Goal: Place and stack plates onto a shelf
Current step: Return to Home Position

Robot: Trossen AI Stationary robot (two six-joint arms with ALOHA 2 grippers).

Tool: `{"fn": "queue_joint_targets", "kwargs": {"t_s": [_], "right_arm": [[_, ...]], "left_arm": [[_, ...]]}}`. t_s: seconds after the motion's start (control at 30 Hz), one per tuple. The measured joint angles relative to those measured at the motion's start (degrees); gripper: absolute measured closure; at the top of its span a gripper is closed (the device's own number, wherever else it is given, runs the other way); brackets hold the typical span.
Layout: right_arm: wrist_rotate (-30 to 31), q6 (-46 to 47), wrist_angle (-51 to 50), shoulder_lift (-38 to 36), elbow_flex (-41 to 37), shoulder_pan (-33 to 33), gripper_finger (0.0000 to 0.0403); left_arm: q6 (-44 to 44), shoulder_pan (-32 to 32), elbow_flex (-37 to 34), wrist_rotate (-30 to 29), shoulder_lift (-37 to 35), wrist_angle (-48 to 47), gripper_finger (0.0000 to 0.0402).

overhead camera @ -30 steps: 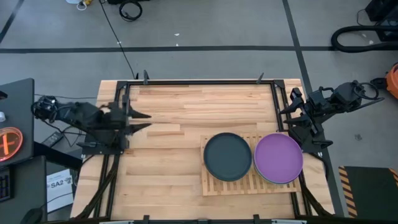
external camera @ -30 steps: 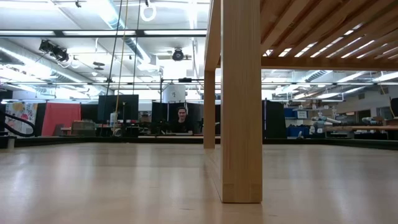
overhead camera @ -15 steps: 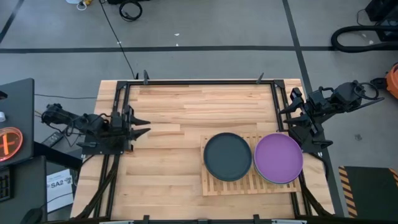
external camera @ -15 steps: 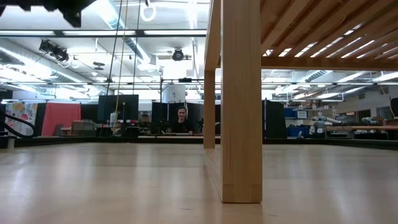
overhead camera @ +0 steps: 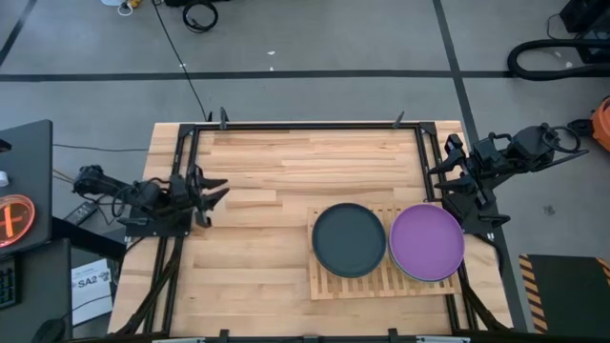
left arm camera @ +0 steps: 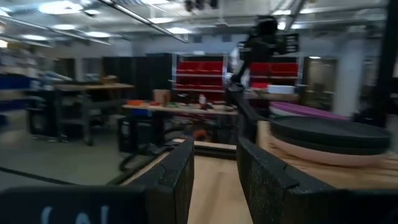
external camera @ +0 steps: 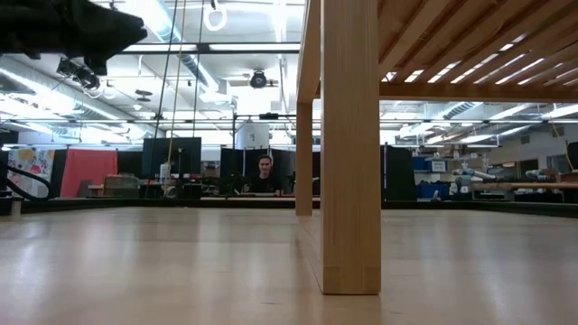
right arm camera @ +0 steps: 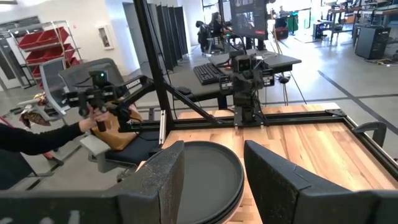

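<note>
Both stacks were down on the light wooden slatted shelf. It sat at the near-right part of the butcher-block table, long axis running left-to-right. A dark navy round matte plate topped the left stack, and in the left wrist view a pinkish plate showed under it. A purple round matte plate topped the right stack, w/ a paler rim showing below. The two stacks sat side by side, edges close or touching, couldn't tell which. Nothing was in either grip, so by my read the stacking was done and only the pull-back to rest was left.

Key geometry: the right end effector was the nearer one. It sat at the table's right edge, near the purple stack's far side, fingers apart and empty, looking over the dark plate toward the opposite arm. The left end effector hung at the left edge, well apart from the shelf. It was released, fingers spread w/ only bare table between them. The plates lay to its right and a bit nearer the front.

Any retreat prob. wants to go outward, away from the shelf, so no plate should be in the way. The right arm had the least room vs. the purple rim.
</note>
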Motion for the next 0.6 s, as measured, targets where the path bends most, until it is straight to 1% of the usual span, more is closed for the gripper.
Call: {"fn": "queue_joint_targets", "kwargs": {"t_s": [0.17, 0.33, 0.43, 0.6], "right_arm": [[0.02, -0.02, 0.13, 0.0, -0.17, 0.0, 0.0231], [0.03, 0.1, 0.09, -0.11, -3.87, 0.0, 0.0231], [0.03, 0.47, 1.26, -0.54, -6.47, 0.0, 0.0231], [-0.43, 0.46, 5.01, -3.0, -9.6, 0.0, 0.0231]], "left_arm": [[4.09, 0.02, -1.7, -4.8, -4.14, 1.71, 0.0276], [5.23, 0.59, -1.92, -7.43, -6.85, -1.48, 0.0276], [3.47, 1.27, -1.9, -7.51, -6.6, -4.06, 0.0276], [-5.66, 2.29, -1.92, -7.51, -6.6, -13.36, 0.0276]]}}
